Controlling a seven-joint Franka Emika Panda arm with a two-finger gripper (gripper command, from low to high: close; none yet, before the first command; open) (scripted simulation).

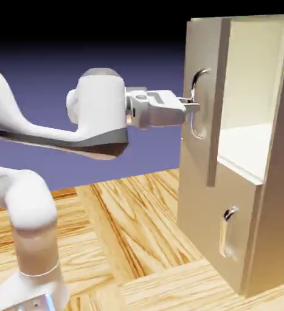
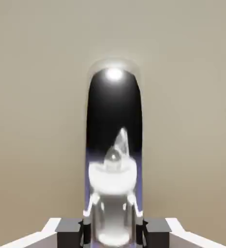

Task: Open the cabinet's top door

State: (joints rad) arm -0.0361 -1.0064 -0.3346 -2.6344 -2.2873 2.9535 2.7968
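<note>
With the end effector (image 1: 191, 108) clamped on the top door's (image 1: 199, 158) long silver handle (image 2: 113, 160), the pull is underway. Next, I judge, it must draw the door farther out along its hinge arc, exposing more of the cabinet (image 1: 278, 200).

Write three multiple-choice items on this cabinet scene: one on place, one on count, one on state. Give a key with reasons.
1. Where is the gripper?
A. At the top door's handle
B. At the lower handle
C. On the table

2. How many silver handles does the cabinet show?
A. One
B. Two
C. Three

3. How is the top door?
A. Shut flush
B. Swung open
C. Missing

Key: 1 A, the jaws are closed on the long handle. 2 B, one on each panel. 3 B, the cream interior shows behind it.
</note>
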